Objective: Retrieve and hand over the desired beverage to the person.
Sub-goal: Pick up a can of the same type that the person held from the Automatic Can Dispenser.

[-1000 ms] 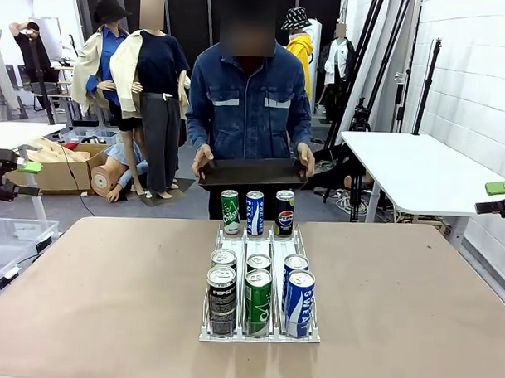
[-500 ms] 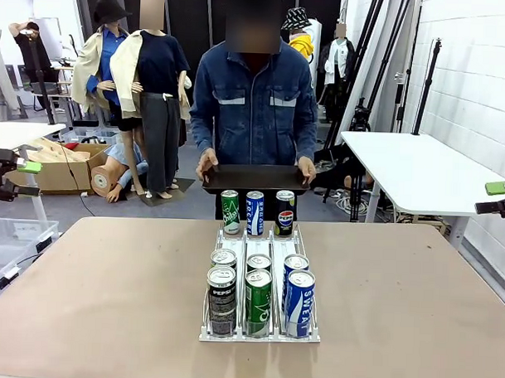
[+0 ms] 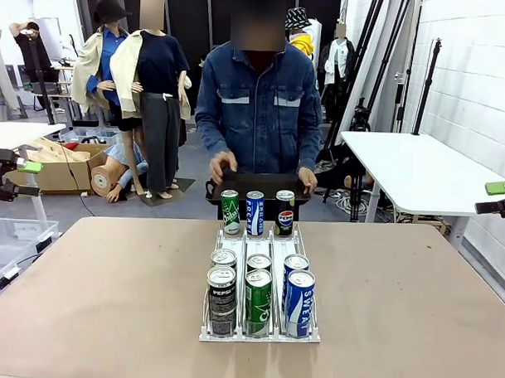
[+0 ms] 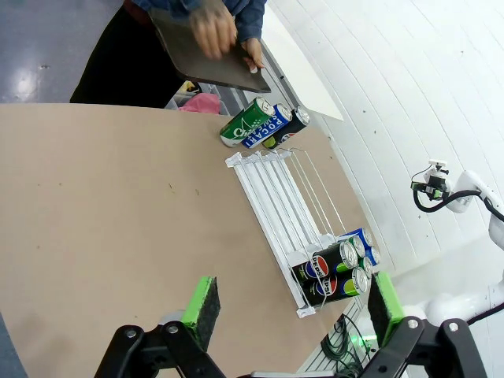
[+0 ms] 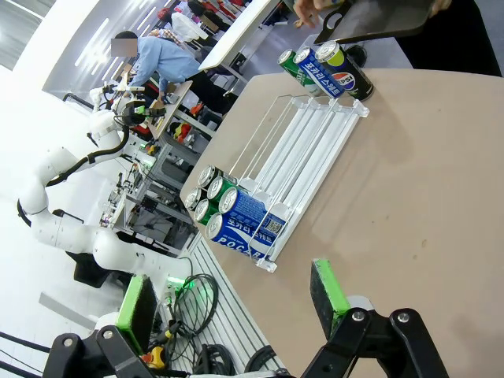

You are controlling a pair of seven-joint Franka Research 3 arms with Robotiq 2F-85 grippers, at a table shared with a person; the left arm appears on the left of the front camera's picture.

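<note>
The person (image 3: 257, 106), in a blue denim jacket, stands at the table's far edge holding a dark tray (image 3: 257, 186) with one hand. A white wire rack (image 3: 263, 276) lies mid-table. At its far end stand a green can (image 3: 229, 211), a blue can (image 3: 255, 212) and a black Pepsi can (image 3: 285, 212). Several more cans (image 3: 258, 289) crowd its near end. My left gripper (image 4: 294, 298) hangs open above the table's left side, well away from the rack (image 4: 272, 189). My right gripper (image 5: 232, 303) is open too, off to the right of the rack (image 5: 303, 146).
The brown tabletop (image 3: 108, 292) is bare on both sides of the rack. A white side table (image 3: 419, 174) stands at the back right. On the floor at the left are a cardboard box (image 3: 58, 166) and a plastic bin (image 3: 10, 239).
The person has stepped closer and lowered the tray toward the far cans, taking one hand off it. Neither arm has moved, and both grippers remain open.
</note>
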